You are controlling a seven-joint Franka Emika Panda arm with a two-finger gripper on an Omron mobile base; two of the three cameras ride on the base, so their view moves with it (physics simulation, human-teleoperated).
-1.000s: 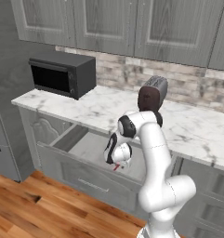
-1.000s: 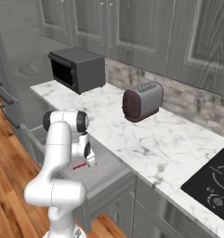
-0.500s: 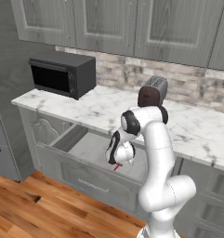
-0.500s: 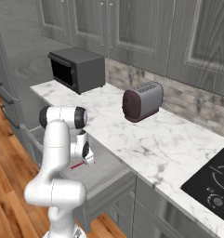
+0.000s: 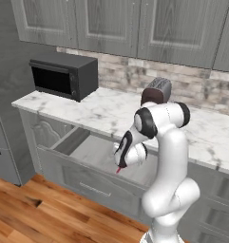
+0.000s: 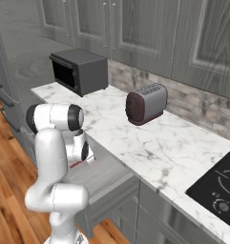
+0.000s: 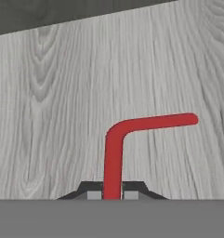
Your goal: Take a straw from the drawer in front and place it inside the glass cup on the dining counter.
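Grey wood-grain floor of the open drawer (image 7: 48,116) fills your hand view; at bottom centre, the gripper (image 7: 112,194) pinches the bent red straw (image 7: 132,135) (short leg pointing right).

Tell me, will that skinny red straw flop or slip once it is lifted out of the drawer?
The straw looks thin and probably very light. It keeps a crisp bend, so it is likely fairly stiff. The fingers pinch only one spot along its long leg, so it might swivel in the grip above the drawer floor.
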